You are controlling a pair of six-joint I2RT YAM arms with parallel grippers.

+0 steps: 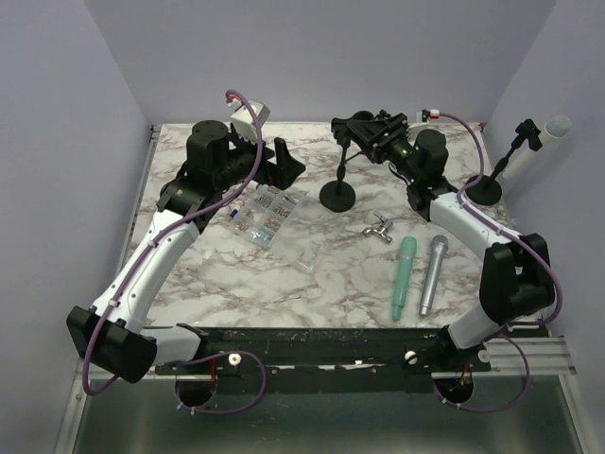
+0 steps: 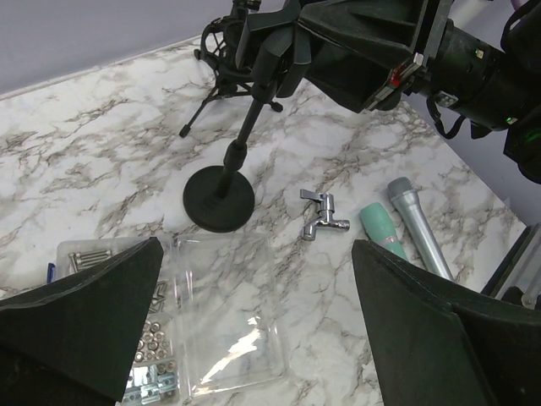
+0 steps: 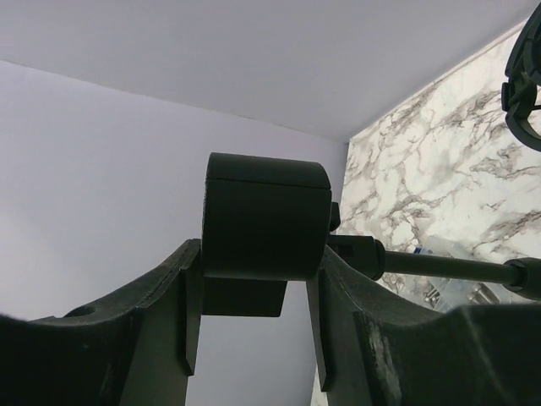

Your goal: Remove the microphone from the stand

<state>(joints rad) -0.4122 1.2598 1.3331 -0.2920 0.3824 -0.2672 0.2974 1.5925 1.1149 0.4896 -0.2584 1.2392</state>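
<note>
A black microphone (image 3: 265,216) clip sits at the top of a black stand (image 1: 343,163) with a round base (image 2: 220,200) in the middle rear of the table. My right gripper (image 1: 364,128) reaches over the stand top. In the right wrist view the right gripper (image 3: 258,254) has a finger pressed against each side of the clip, and the stand's rod (image 3: 439,266) runs off to the right. My left gripper (image 1: 284,161) hangs to the left of the stand. In its wrist view the left gripper (image 2: 256,245) is wide open with nothing between its fingers.
A clear plastic box (image 1: 263,216) of screws and nuts lies under the left gripper. A chrome fitting (image 1: 380,227), a green microphone (image 1: 405,274) and a silver microphone (image 1: 433,274) lie at front right. A white tube (image 1: 550,130) stands beside a second stand at far right. A tripod mount (image 2: 221,42) stands at the back.
</note>
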